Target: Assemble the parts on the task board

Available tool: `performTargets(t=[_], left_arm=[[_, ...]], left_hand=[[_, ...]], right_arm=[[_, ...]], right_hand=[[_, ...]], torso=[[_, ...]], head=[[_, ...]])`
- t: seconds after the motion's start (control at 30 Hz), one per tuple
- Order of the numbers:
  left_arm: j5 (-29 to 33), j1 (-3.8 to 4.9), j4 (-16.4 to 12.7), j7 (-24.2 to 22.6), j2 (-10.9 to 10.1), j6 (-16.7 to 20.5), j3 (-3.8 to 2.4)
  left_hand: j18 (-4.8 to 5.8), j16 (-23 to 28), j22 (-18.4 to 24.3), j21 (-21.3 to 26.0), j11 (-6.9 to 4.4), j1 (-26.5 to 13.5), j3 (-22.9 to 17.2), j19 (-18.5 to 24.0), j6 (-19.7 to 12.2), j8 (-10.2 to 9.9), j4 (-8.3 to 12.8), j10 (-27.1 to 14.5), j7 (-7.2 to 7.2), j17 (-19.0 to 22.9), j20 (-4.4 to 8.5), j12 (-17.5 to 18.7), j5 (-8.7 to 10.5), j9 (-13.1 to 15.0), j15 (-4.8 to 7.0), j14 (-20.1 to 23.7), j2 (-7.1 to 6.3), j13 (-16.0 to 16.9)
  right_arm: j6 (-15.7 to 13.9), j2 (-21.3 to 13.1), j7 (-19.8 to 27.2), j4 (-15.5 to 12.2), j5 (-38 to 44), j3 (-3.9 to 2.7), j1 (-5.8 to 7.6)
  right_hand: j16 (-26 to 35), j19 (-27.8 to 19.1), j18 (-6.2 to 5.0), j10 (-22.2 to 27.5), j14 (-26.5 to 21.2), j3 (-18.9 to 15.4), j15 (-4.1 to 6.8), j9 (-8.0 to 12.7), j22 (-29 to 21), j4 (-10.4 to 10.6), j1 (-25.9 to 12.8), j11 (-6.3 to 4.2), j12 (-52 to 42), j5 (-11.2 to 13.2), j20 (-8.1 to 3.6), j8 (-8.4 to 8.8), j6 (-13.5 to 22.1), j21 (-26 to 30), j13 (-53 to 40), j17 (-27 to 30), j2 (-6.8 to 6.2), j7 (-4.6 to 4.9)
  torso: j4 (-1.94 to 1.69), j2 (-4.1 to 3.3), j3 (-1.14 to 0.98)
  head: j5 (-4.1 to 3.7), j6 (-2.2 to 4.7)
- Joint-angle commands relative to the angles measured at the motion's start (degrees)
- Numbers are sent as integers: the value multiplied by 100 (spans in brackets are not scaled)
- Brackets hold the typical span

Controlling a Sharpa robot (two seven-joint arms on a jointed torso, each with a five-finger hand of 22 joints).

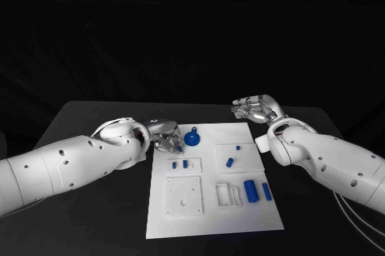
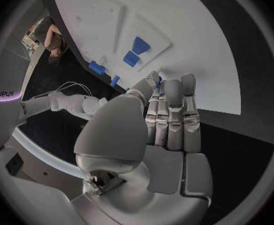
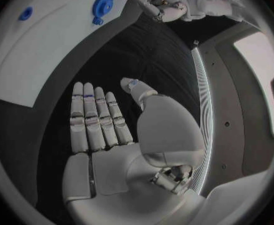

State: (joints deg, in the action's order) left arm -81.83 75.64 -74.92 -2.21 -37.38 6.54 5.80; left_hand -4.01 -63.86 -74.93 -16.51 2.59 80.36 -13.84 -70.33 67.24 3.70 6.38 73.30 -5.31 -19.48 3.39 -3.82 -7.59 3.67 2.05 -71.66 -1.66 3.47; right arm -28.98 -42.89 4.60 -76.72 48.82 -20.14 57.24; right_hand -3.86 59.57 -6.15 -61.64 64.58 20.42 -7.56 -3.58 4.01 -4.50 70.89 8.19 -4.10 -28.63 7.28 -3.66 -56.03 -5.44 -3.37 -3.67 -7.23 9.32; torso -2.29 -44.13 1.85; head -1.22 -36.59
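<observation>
Left hand (image 1: 166,139) at the task board's (image 1: 241,222) far left corner, pinching a small blue part (image 2: 156,83), judged ready for placing; right hand (image 1: 257,108) open off the far right corner.

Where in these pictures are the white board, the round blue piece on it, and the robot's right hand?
task board (image 1: 241,222): head view, bare near part of the plate.
round blue piece (image 1: 192,138): head view, middle of its disc.
right hand (image 1: 257,108): head view, middle of the hand.
</observation>
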Motion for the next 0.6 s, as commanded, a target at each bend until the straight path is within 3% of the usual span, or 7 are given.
performTargets(t=[0.03, 0.6], left_arm=[[5, 1, 2, 2, 29, -81, -4], [-1, 0, 31, 8, 78, -195, -3]], left_hand=[[-70, -11, -121, -38, -5, 34, -34, -21, 30, -11, -4, 23, -11, 8, -23, 34, 6, 2, 0, -22, -30, -5], [-76, -15, -120, -49, -6, 44, -36, -18, 35, -11, 7, 26, -10, 7, -23, 35, 1, 2, 1, -23, -29, -5]], right_arm=[[43, -1, 61, -10, 5, -3, -1], [40, -12, 60, -15, 5, -3, -1]], right_hand=[[20, -23, 11, 3, -24, 21, -9, 1, -5, -30, -60, 9, 31, -38, -3, 13, -32, -28, 2, 9, -12, 8], [17, -25, 11, 5, -24, 26, -10, 1, -5, -35, -61, 8, 30, -39, -1, 12, -28, -23, 1, 7, -11, 9]], torso=[[5, -1, 1], [0, 2, -1]], head=[[-2, -6], [-13, -15]])
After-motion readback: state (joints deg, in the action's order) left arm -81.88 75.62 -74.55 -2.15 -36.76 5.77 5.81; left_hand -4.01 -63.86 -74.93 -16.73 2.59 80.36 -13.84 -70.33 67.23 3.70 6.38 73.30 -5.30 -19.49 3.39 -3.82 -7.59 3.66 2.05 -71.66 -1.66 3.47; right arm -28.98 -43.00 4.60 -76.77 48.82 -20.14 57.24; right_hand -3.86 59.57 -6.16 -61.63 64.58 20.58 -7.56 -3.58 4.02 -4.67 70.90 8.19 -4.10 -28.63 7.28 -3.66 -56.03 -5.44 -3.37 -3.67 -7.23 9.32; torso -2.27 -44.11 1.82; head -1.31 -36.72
